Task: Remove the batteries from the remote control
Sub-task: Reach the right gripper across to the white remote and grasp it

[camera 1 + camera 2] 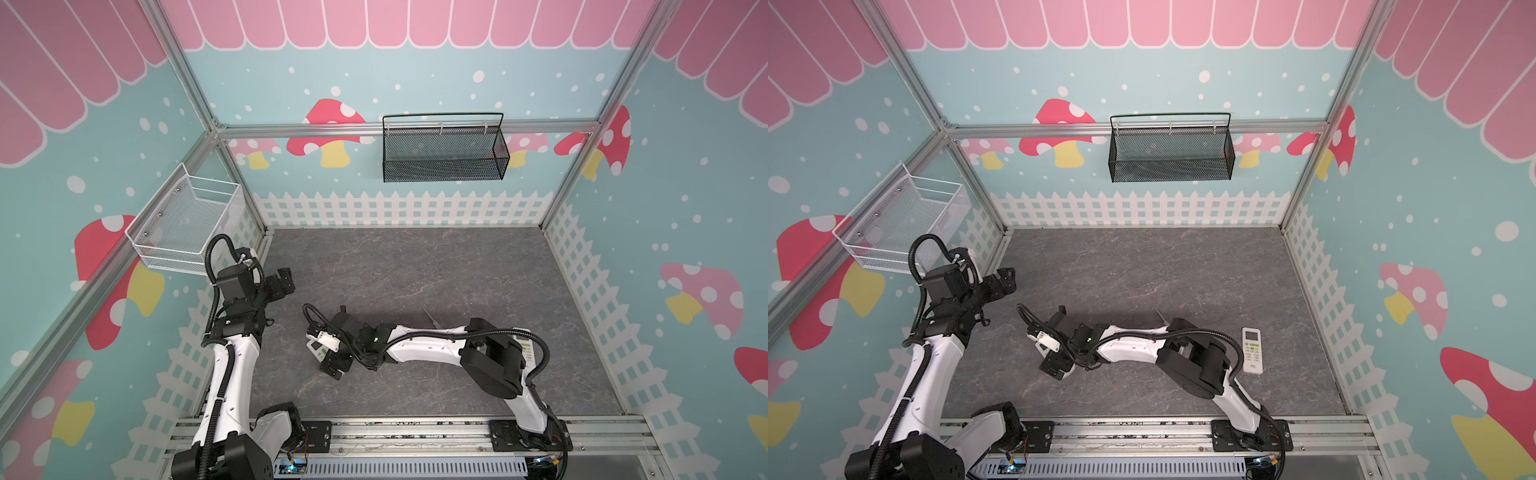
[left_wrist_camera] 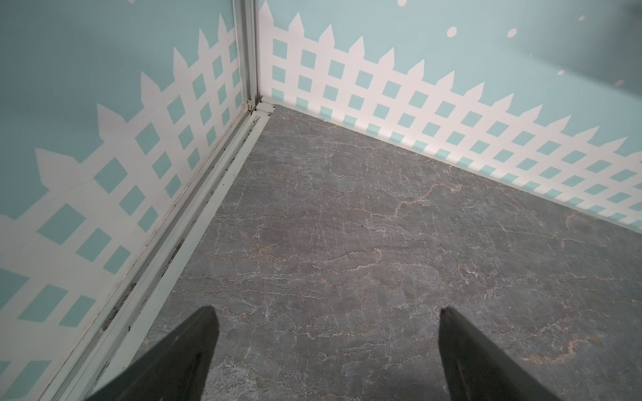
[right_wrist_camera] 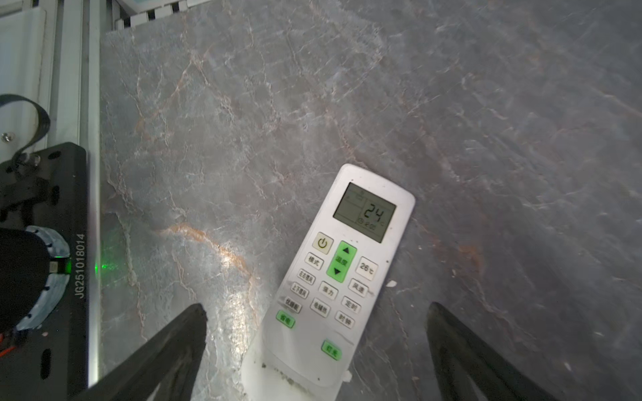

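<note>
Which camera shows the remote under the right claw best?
The right wrist view: the remote lies face up, screen and buttons readable, framed by the open right gripper. In a top view only a sliver peeks out beneath it; the left wrist view shows none.
</note>
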Available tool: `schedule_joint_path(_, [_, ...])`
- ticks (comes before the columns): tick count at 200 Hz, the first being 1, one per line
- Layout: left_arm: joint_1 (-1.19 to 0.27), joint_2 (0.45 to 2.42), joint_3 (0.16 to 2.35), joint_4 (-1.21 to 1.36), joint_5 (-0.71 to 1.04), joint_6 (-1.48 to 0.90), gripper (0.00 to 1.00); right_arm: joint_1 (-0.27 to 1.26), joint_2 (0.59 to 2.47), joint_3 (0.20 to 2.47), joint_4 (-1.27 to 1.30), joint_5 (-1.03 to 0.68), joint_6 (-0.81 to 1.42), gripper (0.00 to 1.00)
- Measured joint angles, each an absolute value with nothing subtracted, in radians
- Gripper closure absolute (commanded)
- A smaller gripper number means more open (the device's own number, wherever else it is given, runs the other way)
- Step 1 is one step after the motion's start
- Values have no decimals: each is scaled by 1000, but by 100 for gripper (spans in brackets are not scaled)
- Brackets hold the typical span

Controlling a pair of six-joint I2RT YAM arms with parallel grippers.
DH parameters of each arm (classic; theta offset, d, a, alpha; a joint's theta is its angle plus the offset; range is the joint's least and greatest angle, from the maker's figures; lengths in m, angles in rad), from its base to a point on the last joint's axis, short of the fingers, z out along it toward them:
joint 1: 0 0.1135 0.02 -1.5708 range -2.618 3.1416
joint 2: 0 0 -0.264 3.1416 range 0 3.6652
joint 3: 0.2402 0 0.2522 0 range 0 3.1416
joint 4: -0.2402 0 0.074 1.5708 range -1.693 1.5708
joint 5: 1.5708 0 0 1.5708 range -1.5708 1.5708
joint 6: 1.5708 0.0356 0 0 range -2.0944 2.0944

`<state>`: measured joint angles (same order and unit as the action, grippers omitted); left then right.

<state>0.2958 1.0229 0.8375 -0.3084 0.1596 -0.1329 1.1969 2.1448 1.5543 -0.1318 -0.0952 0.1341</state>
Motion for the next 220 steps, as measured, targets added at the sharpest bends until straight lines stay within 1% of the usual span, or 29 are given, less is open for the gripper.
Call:
schedule_joint_path(48, [315,1023,838,-302,165,-147,1,1200,2242,1668,-248,-86,136,0])
schedule_joint_path(84, [325,1023,838,-299,166,-147,1,1197,2258,1681,-304,-62,151,1])
schedule_joint_path(113, [333,1024,838,-295,167,-146,1,1187,2258,1677,-317,-62,173,3])
schedule_joint_path(169, [337,1024,838,-295,180,-144,1,1168,2258,1660,-295,-52,192,17])
schedule_joint_path(220, [338,1024,838,-296,208,-123,1,1163,2258,1650,-286,9,183,36])
